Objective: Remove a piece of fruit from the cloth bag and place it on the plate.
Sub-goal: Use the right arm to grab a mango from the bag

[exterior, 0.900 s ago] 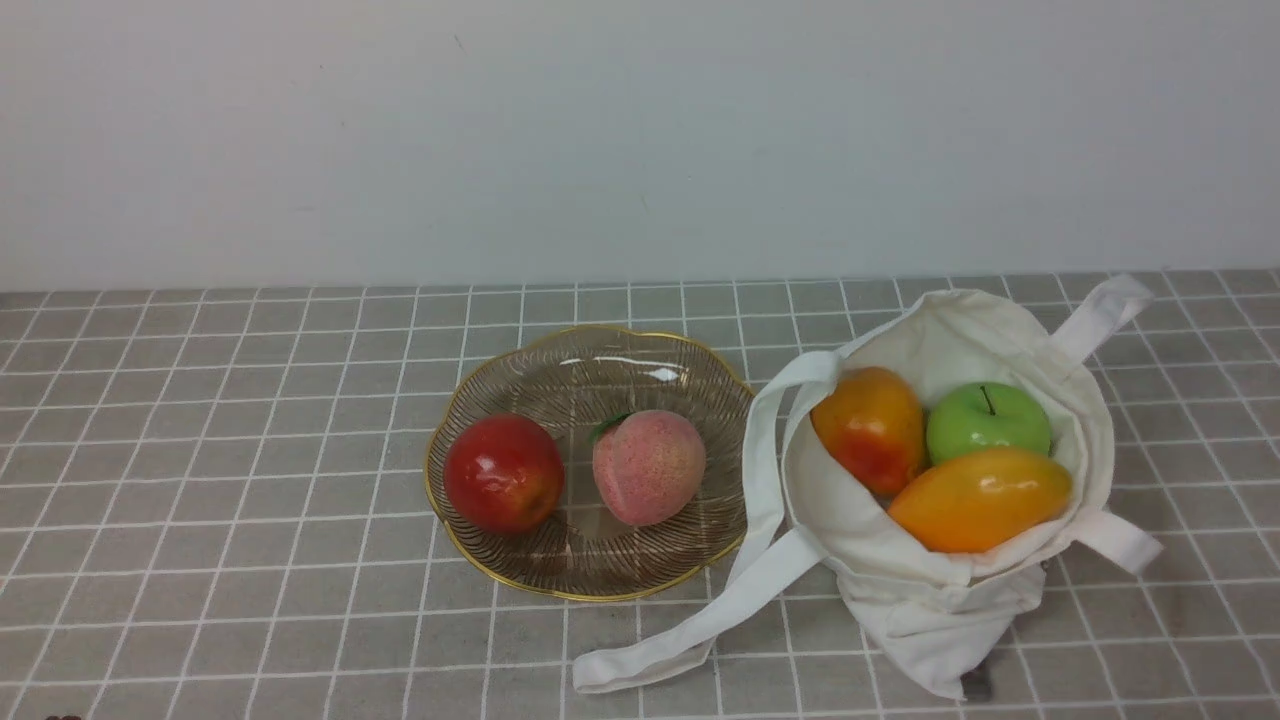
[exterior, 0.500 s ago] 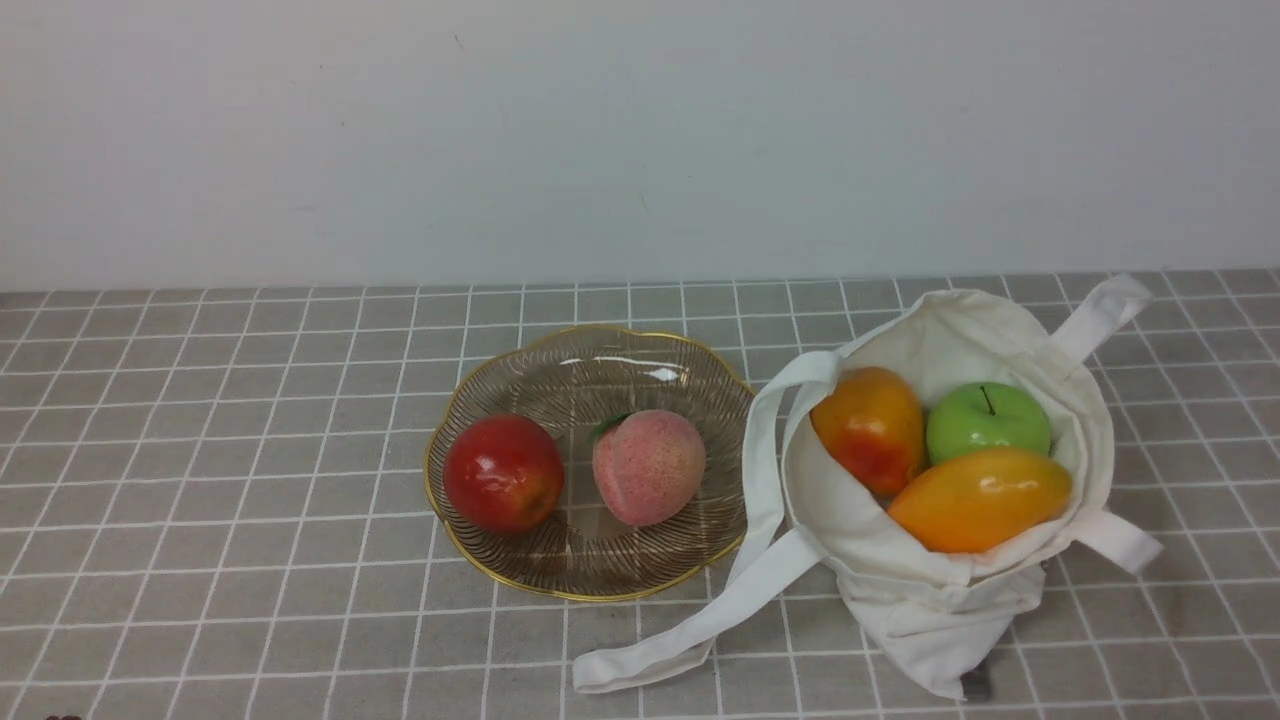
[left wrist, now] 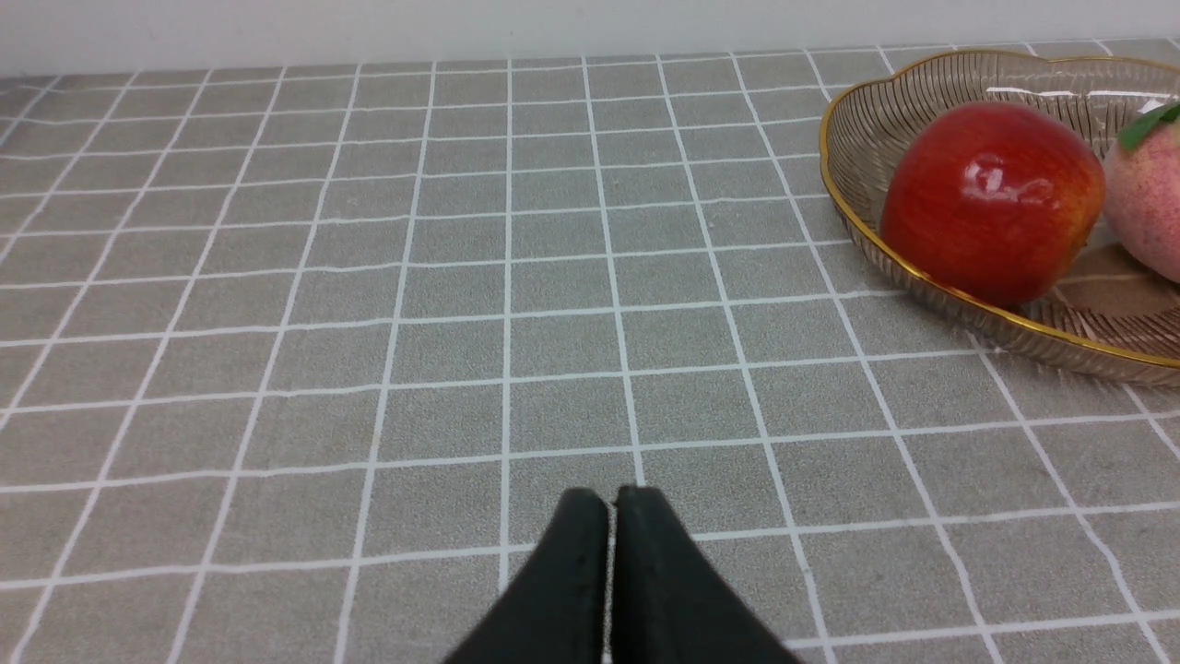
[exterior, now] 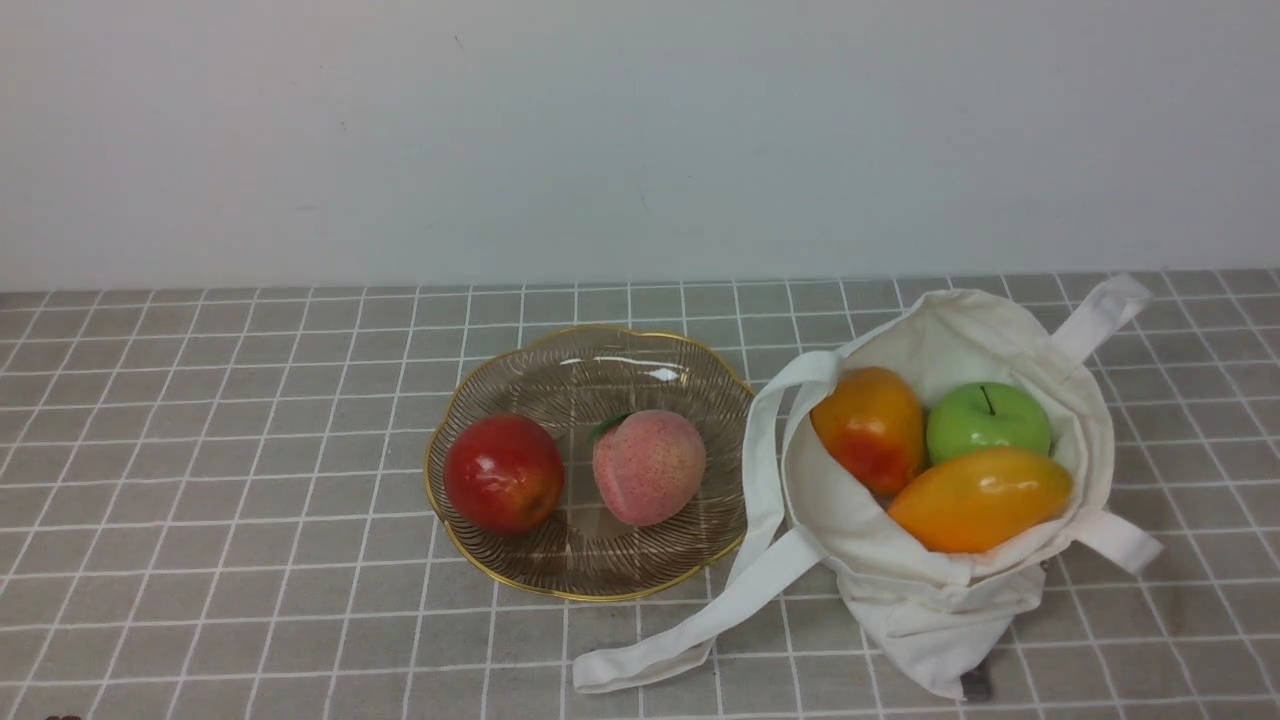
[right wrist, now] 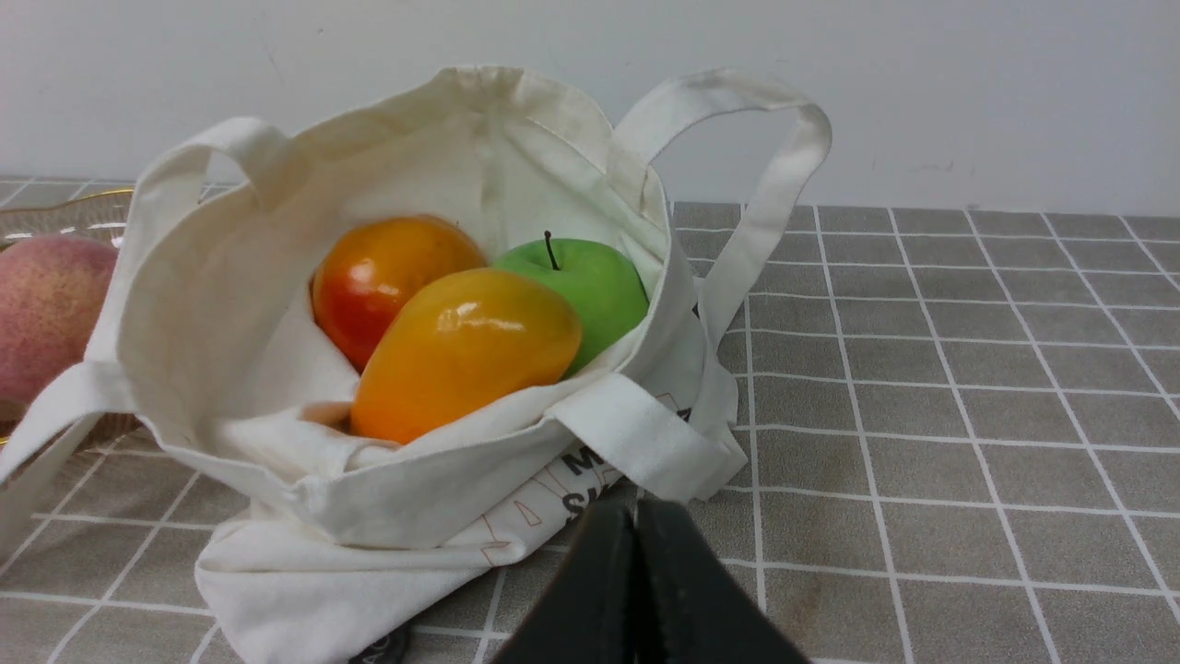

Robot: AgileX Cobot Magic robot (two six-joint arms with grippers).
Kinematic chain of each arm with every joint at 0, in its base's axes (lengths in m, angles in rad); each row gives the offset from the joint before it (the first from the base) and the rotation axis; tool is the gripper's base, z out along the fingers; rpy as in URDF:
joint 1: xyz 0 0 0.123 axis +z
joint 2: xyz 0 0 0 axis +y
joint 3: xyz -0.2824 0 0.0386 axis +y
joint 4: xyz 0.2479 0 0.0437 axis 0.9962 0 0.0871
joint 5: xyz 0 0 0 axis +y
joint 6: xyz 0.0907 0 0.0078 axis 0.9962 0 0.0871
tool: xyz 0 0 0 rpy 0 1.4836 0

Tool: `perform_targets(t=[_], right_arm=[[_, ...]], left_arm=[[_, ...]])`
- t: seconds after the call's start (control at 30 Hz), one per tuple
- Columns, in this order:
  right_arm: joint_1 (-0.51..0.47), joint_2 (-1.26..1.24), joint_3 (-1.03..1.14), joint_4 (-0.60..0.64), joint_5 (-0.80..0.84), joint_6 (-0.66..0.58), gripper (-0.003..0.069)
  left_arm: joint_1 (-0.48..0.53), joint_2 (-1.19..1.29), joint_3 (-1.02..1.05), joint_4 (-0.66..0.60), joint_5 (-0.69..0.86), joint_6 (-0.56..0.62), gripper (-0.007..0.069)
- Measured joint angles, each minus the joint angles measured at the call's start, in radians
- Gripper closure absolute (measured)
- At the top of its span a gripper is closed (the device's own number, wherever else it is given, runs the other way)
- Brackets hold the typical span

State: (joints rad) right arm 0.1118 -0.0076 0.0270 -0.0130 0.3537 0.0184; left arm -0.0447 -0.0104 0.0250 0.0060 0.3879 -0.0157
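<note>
The off-white cloth bag (exterior: 950, 590) lies open at the right, holding the elongated orange-yellow mango (exterior: 980, 498), a rounder orange-red fruit (exterior: 868, 425) and a green apple (exterior: 988, 420). The bag (right wrist: 230, 277) and mango (right wrist: 461, 360) also show in the right wrist view. The ribbed glass plate (exterior: 600, 365) with a gold rim sits left of the bag. My right gripper (right wrist: 634, 505) is shut and empty, low over the table just in front of the bag. My left gripper (left wrist: 611, 493) is shut and empty over bare tiles, left of the plate (left wrist: 853, 129). Neither gripper shows in the front view.
A red apple (exterior: 503, 472) and a pink peach (exterior: 648, 466) lie on the plate. One long bag strap (exterior: 700, 620) trails over the table in front of the plate; another (exterior: 1100, 310) stands at the bag's far side. A white wall closes the back.
</note>
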Motion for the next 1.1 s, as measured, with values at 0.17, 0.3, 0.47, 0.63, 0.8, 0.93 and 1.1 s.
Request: perform_targets(t=[0.17, 0.3, 0.47, 0.63, 0.8, 0.93, 1.1], right_arm=[[0.0, 0.0, 0.0, 0.0, 0.0, 0.0, 0.0673], [0.0, 0.0, 0.0, 0.0, 0.0, 0.0, 0.0673], [0.0, 0.0, 0.0, 0.0, 0.0, 0.0, 0.0673], [0.0, 0.0, 0.0, 0.0, 0.0, 0.0, 0.0673], [0.0, 0.0, 0.0, 0.029, 0.0, 0.011, 0.0673], [0.0, 0.0, 0.0, 0.242, -0.006, 0.132, 0.0673], [0.0, 0.0, 0.002, 0.557, -0.007, 0.268, 0.0673]], left_arm=[[0.0, 0.0, 0.0, 0.0, 0.0, 0.0, 0.0633], [0.0, 0.0, 0.0, 0.0, 0.0, 0.0, 0.0633], [0.0, 0.0, 0.0, 0.0, 0.0, 0.0, 0.0633], [0.0, 0.0, 0.0, 0.0, 0.0, 0.0, 0.0633], [0.0, 0.0, 0.0, 0.0, 0.0, 0.0, 0.0633], [0.0, 0.0, 0.0, 0.0, 0.0, 0.0, 0.0633], [0.0, 0.0, 0.0, 0.0, 0.0, 0.0, 0.0633]])
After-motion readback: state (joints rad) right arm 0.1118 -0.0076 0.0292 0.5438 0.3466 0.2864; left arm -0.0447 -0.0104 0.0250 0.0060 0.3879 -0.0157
